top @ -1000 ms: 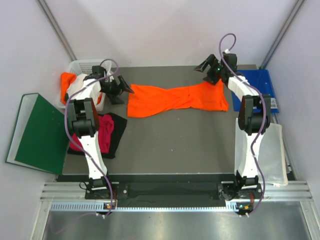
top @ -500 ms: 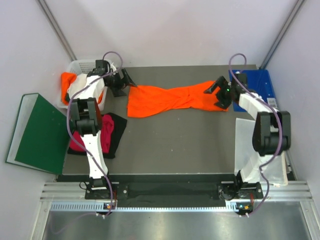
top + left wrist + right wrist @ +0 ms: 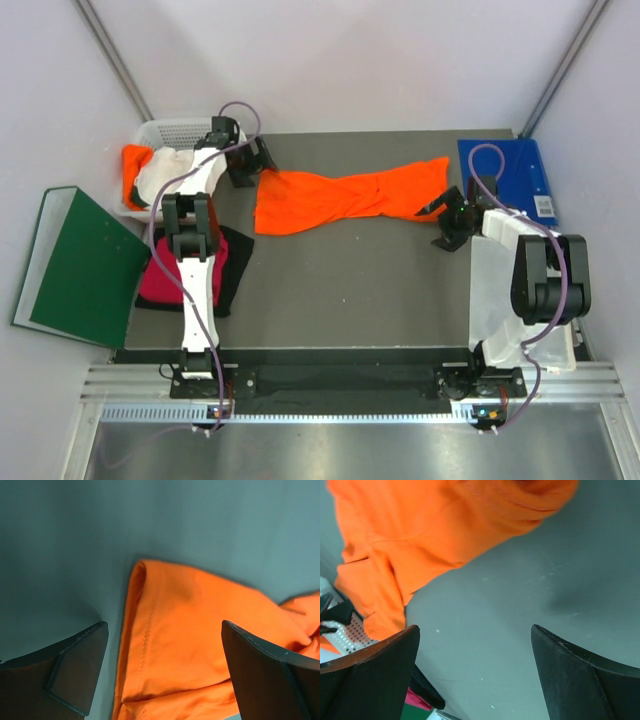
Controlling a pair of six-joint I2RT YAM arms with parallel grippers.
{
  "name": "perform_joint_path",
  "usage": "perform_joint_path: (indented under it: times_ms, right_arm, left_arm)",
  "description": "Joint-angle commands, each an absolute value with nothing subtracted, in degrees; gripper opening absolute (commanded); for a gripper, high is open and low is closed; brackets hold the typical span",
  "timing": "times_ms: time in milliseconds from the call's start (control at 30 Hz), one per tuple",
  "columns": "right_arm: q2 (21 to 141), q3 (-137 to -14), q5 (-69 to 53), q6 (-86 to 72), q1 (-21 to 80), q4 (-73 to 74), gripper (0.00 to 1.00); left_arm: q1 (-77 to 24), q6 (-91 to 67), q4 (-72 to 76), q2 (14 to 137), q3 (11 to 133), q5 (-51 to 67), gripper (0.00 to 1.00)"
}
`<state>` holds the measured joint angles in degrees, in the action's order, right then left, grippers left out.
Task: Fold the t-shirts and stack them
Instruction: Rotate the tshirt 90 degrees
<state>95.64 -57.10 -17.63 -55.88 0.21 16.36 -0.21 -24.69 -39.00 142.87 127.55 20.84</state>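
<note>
A bright orange t-shirt lies stretched and twisted across the back of the table. My left gripper hangs open over its far left corner. In the left wrist view the hemmed corner of the orange t-shirt lies between the spread fingers of the left gripper. My right gripper is open just off the shirt's near right corner. In the right wrist view the right gripper has only bare table under it, with the orange t-shirt beyond. Magenta and black t-shirts lie heaped at the left edge.
A white basket at the back left holds orange and white cloth. A dark green binder lies off the table's left side. A blue folder sits at the back right, with a white sheet in front of it.
My right gripper has swung from behind the shirt's right end to its near right corner. My left gripper has moved back and right to the shirt's far left corner.
</note>
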Motion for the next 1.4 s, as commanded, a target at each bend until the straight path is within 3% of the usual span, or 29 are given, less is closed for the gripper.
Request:
perform_joint_path:
  times_ms: [0, 167, 267, 367, 400, 433, 467, 500, 567, 633, 867, 1000, 1200, 1367]
  right_arm:
    - [97.03, -55.64, -15.65, -61.07, 0.35, 10.91, 0.92]
    - [98.35, -54.05, -11.35, -63.98, 0.44, 6.95, 0.91]
    - [100.63, -55.19, -8.53, -64.6, 0.35, 4.22, 0.89]
    - [104.49, -58.43, -7.12, -64.16, 0.35, 2.29, 0.83]
    - [105.63, -59.4, -6.86, -63.64, 0.44, 1.85, 0.77]
    - [107.73, -60.46, -6.86, -63.28, 0.44, 0.8, 0.69]
    - [108.62, -61.86, -6.77, -63.11, 0.35, 0.53, 0.42]
    - [110.46, -62.66, -6.85, -63.02, 0.44, -1.13, 0.29]
    - [112.23, -65.63, -6.86, -62.41, 0.44, -1.06, 0.05]
    - [114.34, -68.97, -7.21, -61.09, -1.21, -0.71, 0.0]
    - [120.74, -80.05, -8.25, -52.14, -2.28, 2.28, 0.0]
    - [126.99, -92.68, -11.33, -47.47, -2.81, 3.78, 0.0]
    - [141.49, -116.04, -20.91, -43.25, -2.64, 8.6, 0.0]
    - [148.43, -124.53, -24.34, -42.45, -2.73, 9.67, 0.02]
  left_arm:
    - [0.26, -25.75, -40.25, 144.22, 130.78, 18.81, 0.99]
    - [0.18, -26.98, -39.99, 145.28, 130.96, 20.13, 0.92]
    - [-1.58, -27.51, -39.9, 146.42, 131.31, 22.06, 0.76]
    - [-2.11, -28.04, -40.16, 147.39, 131.4, 23.46, 0.54]
    - [-2.37, -28.12, -40.25, 147.74, 131.4, 23.55, 0.46]
    - [-2.46, -28.21, -40.43, 147.83, 131.48, 23.73, 0.27]
    - [-2.55, -28.39, -40.69, 148.01, 131.4, 23.64, 0.12]
    - [-2.55, -28.56, -41.22, 148.01, 131.48, 23.56, 0.0]
    - [-2.55, -28.83, -41.92, 147.83, 131.4, 22.33, 0.0]
    - [-2.37, -28.83, -43.41, 146.96, 131.13, 20.67, 0.0]
    - [-1.14, -29.53, -46.84, 139.32, 121.3, 21.53, 0.0]
    - [-1.23, -30.58, -49.56, 135.01, 113.04, 26.09, 0.0]
    - [-7.19, -29.62, -50.45, 126.75, 94.96, 31.03, 0.0]
    - [-14.24, -27.26, -59.79, 123.04, 90.42, 28.49, 0.0]
